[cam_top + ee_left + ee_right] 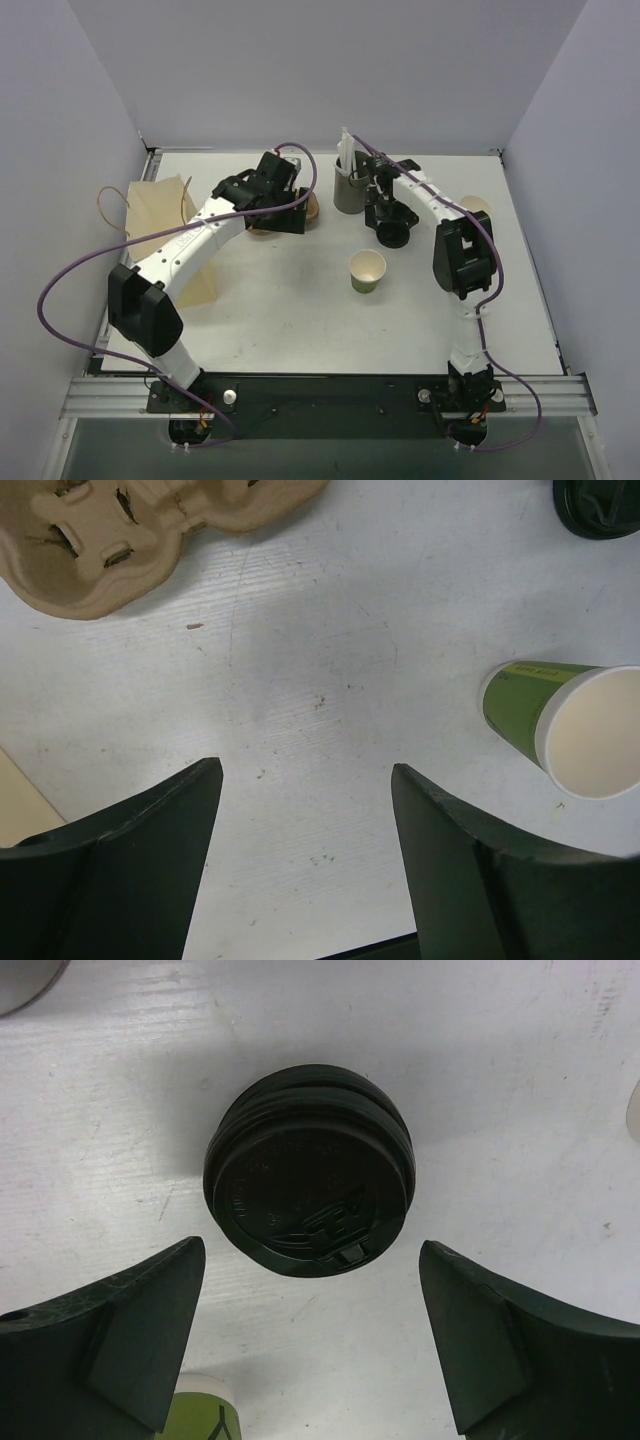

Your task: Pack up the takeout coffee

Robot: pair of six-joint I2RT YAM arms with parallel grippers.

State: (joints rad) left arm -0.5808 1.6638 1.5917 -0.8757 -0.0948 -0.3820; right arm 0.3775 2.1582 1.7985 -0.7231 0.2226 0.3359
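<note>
Though parked right above the black plastic lid (310,1170), grips nothing: right gripper (312,1250) spread wide, one dark finger to each side, both clear of the lid's rim. Lid flat on the white table (300,310), top side up, near the grey cup with white straws (348,185) and just beyond the green paper cup (368,271). Green paper cup upright near mid-table, uncovered, pale inside showing, touched by neither arm. Left gripper (305,770) likewise spread and empty, over bare tabletop, with a moulded pulp cup carrier (120,530) close ahead of its fingertips and the green paper cup off to its right, apart from both fingers. Brown paper bag (165,215) at the table's left edge, handles toward the wall, well apart from cup and lid.
</note>
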